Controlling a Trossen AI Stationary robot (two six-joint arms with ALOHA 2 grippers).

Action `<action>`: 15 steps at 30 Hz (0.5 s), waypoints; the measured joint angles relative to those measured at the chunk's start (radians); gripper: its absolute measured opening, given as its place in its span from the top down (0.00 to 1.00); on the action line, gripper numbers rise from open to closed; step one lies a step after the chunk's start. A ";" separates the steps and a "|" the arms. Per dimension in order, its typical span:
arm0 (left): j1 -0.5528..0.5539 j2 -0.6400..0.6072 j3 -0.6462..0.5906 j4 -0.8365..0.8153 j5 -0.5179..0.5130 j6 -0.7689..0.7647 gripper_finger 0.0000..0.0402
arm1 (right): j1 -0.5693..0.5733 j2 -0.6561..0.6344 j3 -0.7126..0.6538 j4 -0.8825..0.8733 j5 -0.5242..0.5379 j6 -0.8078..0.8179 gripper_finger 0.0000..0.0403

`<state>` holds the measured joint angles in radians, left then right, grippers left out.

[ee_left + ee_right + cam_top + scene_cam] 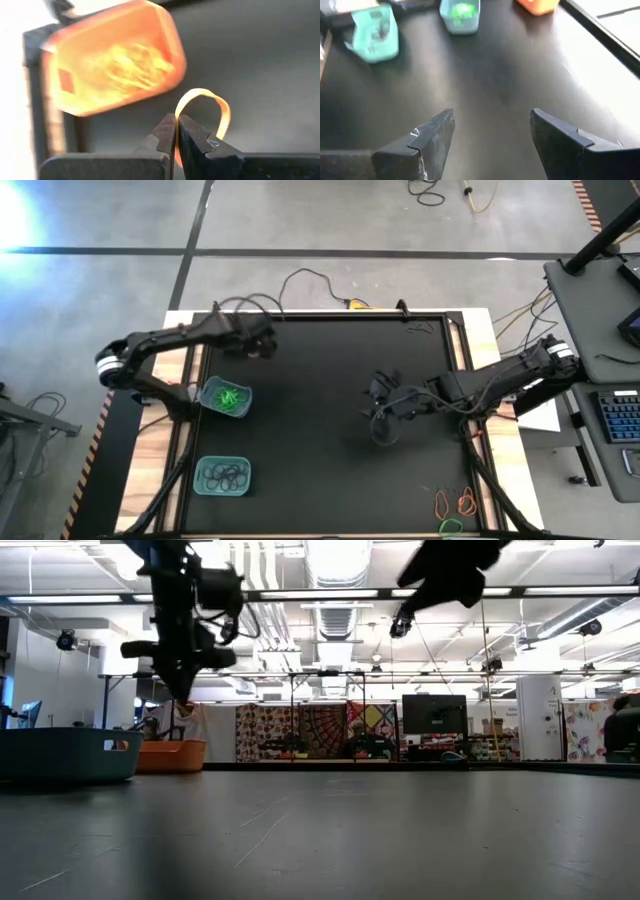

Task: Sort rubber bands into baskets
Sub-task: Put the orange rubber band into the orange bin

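My left gripper (pixel 176 117) is shut on an orange rubber band (pixel 220 107). It is held above the table by its far left part (pixel 265 340), close to the orange basket (pixel 110 60), which holds orange bands. In the high view my left arm hides that basket. My right gripper (pixel 492 130) is open and empty over the middle of the table (pixel 385 405). One teal basket (pixel 225 397) holds green bands and another (pixel 222 475) holds black bands. Loose orange and green bands (pixel 455 505) lie at the near right corner. My left gripper pinches the orange band between its two fingertips at one spot of the loop (pixel 182 102). The rest of the loop stands out past the fingers in an open curl, clear of the table. The fingers point down toward the table.
The orange basket (pixel 170 755) and a teal basket (pixel 65 755) stand along the table's left side. The black mat (pixel 320 470) is bare between the baskets and the loose bands. Cables (pixel 300 280) lie at the far edge.
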<state>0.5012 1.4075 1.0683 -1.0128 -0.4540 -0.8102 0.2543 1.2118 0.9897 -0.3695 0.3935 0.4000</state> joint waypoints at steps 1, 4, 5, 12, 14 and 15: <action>0.043 0.000 0.000 -0.004 -0.019 0.035 1.00 | -0.005 0.000 0.000 0.022 0.000 -0.003 0.38; 0.183 0.006 0.000 0.012 -0.039 0.120 1.00 | -0.028 0.000 0.000 0.058 -0.002 -0.007 0.38; 0.230 0.009 0.000 0.013 -0.038 0.141 1.00 | -0.038 0.000 0.000 0.065 -0.002 0.006 0.38; 0.408 0.059 0.000 0.113 -0.036 0.177 1.00 | -0.100 0.000 0.000 0.070 -0.001 0.079 0.38; 0.413 0.083 0.000 0.153 -0.034 0.192 1.00 | -0.115 0.000 0.000 0.069 -0.001 0.107 0.38; 0.413 0.096 0.000 0.171 -0.034 0.199 1.00 | -0.122 0.000 0.000 0.069 -0.001 0.122 0.38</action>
<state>0.9146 1.5031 1.0683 -0.8422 -0.4883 -0.6113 0.1327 1.2118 0.9897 -0.3004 0.3927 0.5217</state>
